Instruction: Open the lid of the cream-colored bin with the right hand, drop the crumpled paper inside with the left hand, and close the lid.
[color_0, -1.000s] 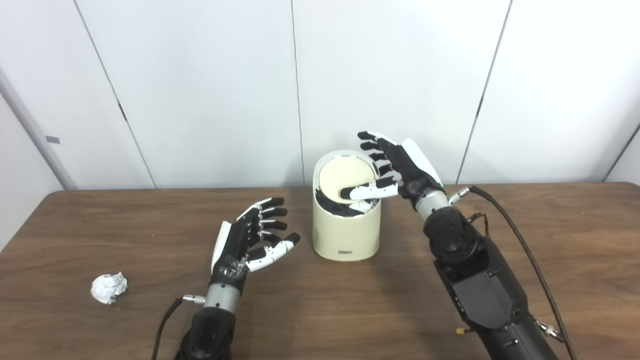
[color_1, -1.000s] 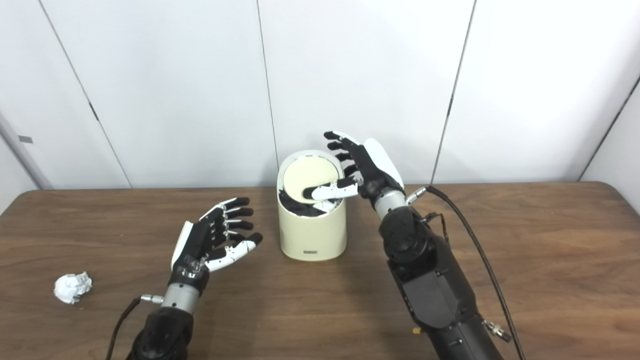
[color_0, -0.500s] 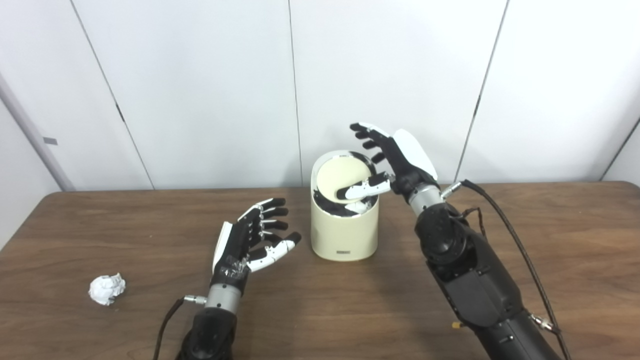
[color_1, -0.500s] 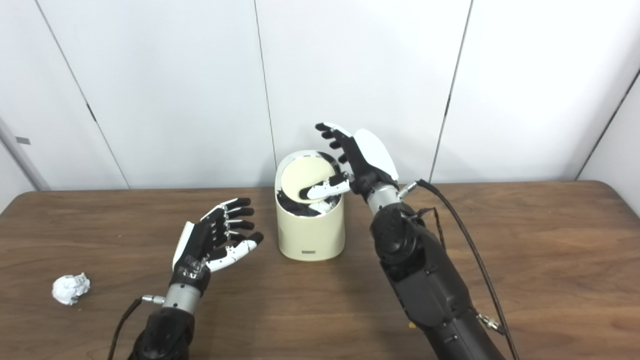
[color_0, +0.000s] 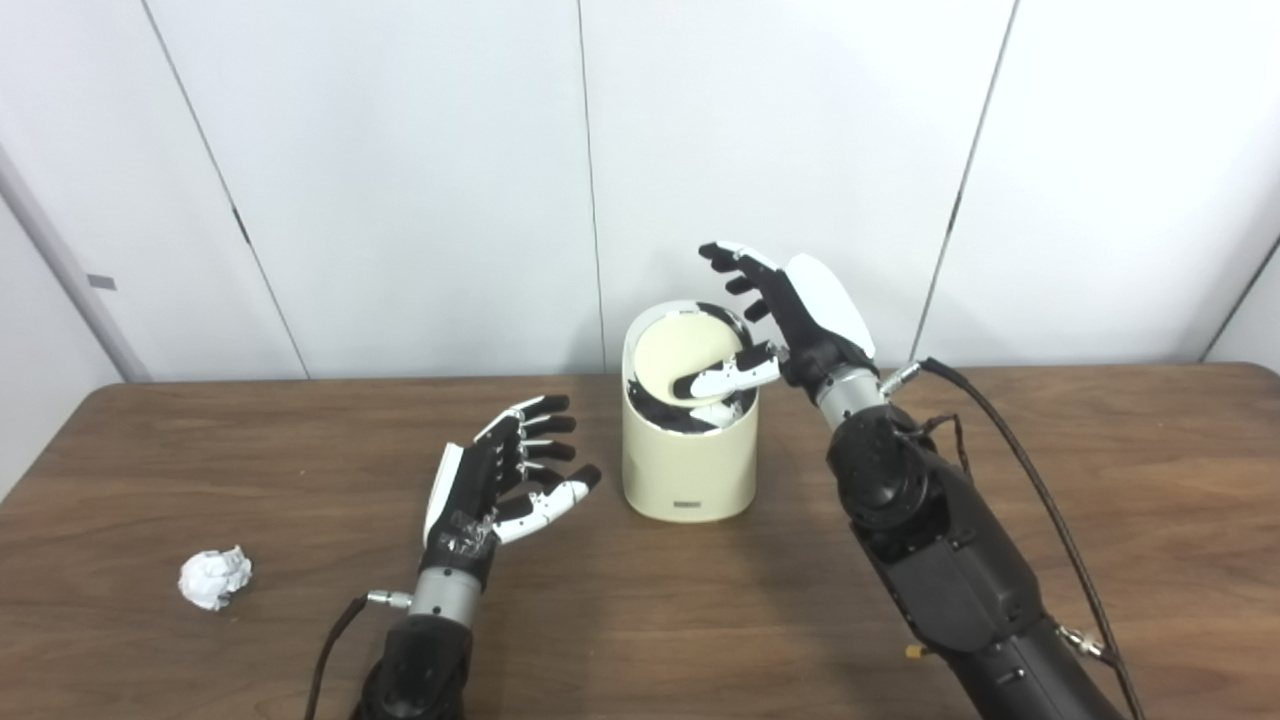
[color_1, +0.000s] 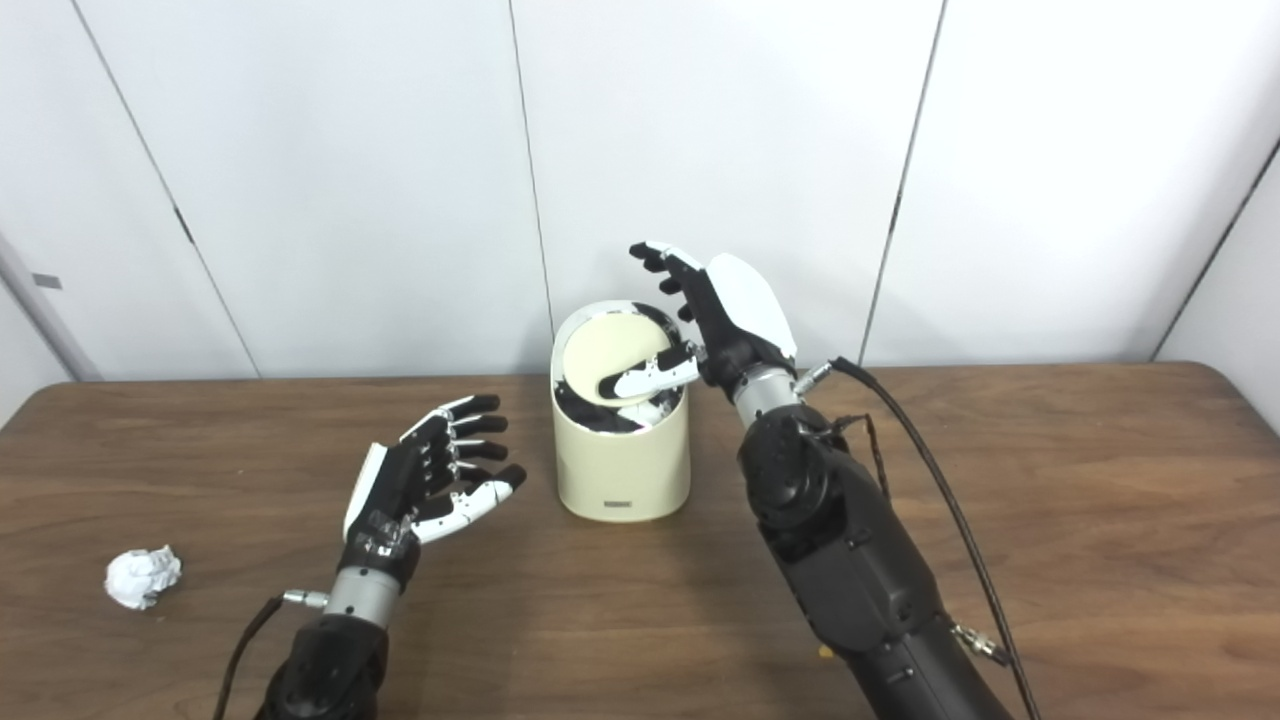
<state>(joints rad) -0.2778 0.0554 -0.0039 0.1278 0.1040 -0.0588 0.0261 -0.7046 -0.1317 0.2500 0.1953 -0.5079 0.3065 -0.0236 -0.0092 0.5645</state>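
- The right hand (color_0: 790, 320) is pressing its thumb on the tilted lid (color_0: 685, 355) of the cream-colored bin (color_0: 688, 465), fingers spread, gripping nothing.
- The left hand (color_0: 500, 480) is waiting open and empty.
- The crumpled paper (color_0: 214, 578) is lying on the worktop (color_0: 200, 450), well left.
- Advice: tip the lid fully and steady it.

Both arms are matte black with bulky, faceted shells and short silver metal wrist cuffs just below the fingers. The left hand (color_0: 497, 480) has a black palm, a white plate along its outer edge and black-tipped white fingers (color_0: 530, 425) with bare metal links. The right hand (color_0: 795, 320) carries a smooth white back plate. A thick black cable (color_0: 1040, 500) plugs in below the right hand's fingers; a thinner one leaves the left wrist.
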